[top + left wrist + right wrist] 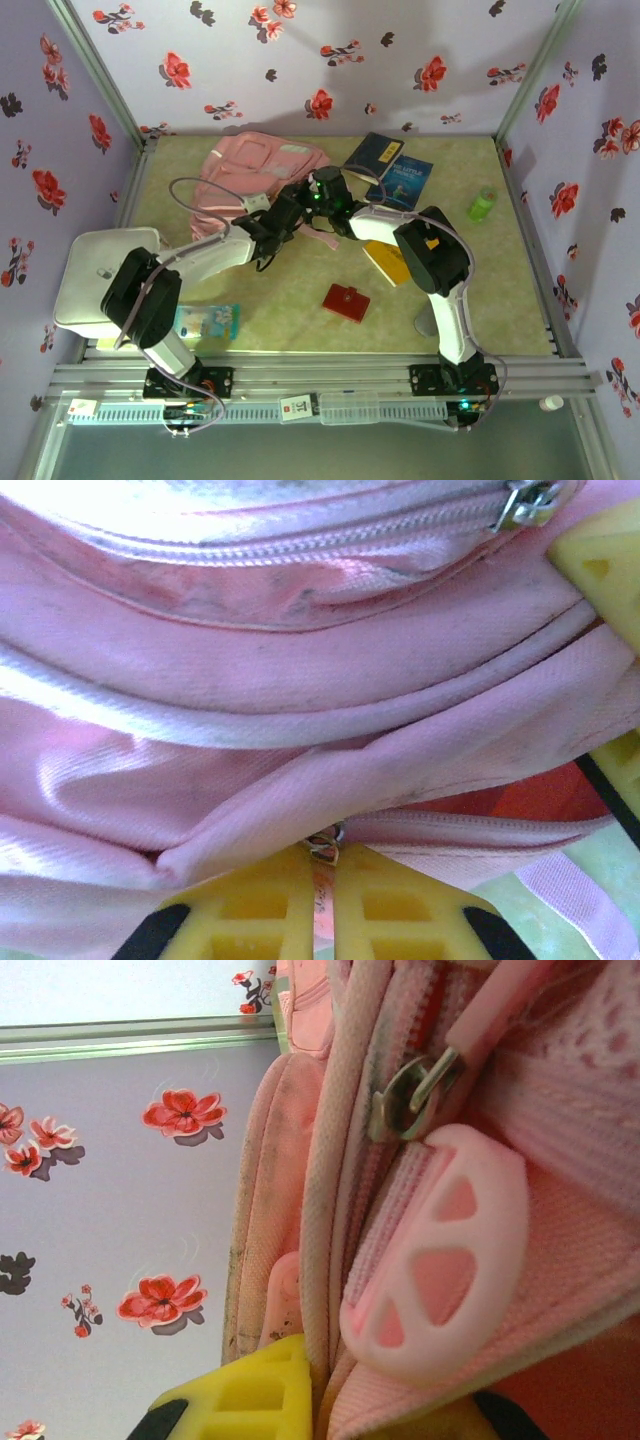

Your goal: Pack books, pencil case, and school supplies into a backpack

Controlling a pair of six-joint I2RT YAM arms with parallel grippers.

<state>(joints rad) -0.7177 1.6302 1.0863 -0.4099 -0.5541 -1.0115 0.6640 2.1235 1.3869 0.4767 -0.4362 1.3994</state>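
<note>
On table (480,285), crumpled pale pink backpack (245,165)

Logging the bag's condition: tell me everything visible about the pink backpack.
The backpack is pale pink soft fabric, grey-scuffed in places, lying slumped at the back left of the table. It has zip pockets with metal pulls and a rubbery pink tab. The left gripper pinches one zip pull; the right gripper clamps its edge.

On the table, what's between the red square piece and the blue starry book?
The yellow book lies between the red square piece and the blue book, partly under the right arm crossing that stretch. The top view shows it.
</note>
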